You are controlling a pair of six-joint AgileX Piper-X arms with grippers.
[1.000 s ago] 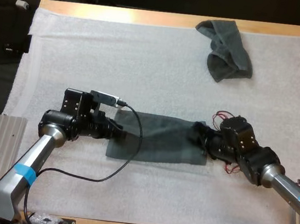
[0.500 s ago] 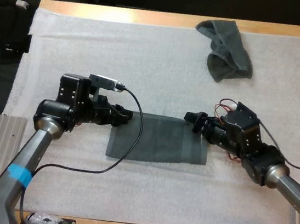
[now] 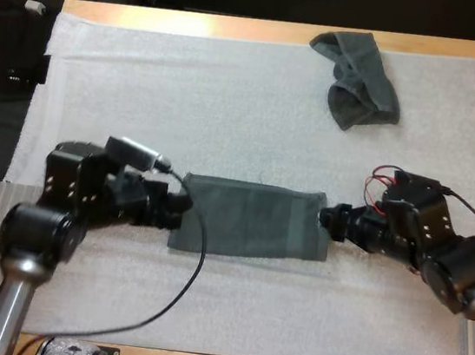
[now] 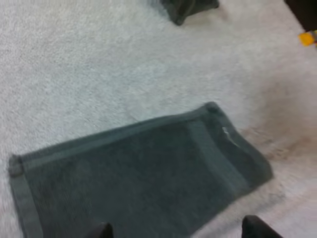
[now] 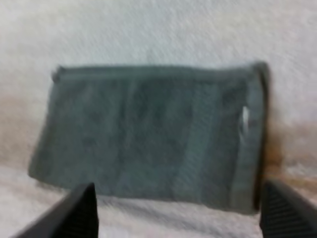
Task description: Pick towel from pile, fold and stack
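Cleared of both arms since a second ago, the folded towel (image 3: 249, 221) lies flat on the white mat (image 3: 187, 92).
Left gripper (image 3: 178, 211) sits just off its left short end and right gripper (image 3: 328, 219) just off its right, each with fingers spread, clear of the cloth; the crumpled towel (image 3: 360, 75) lies well beyond its far right corner.

Bearing a white mat (image 3: 186, 101) over the wooden table (image 3: 240, 27); holding a folded towel (image 3: 253, 222) flat near the mat's middle, a crumpled towel (image 3: 360, 80) toward its far right corner.
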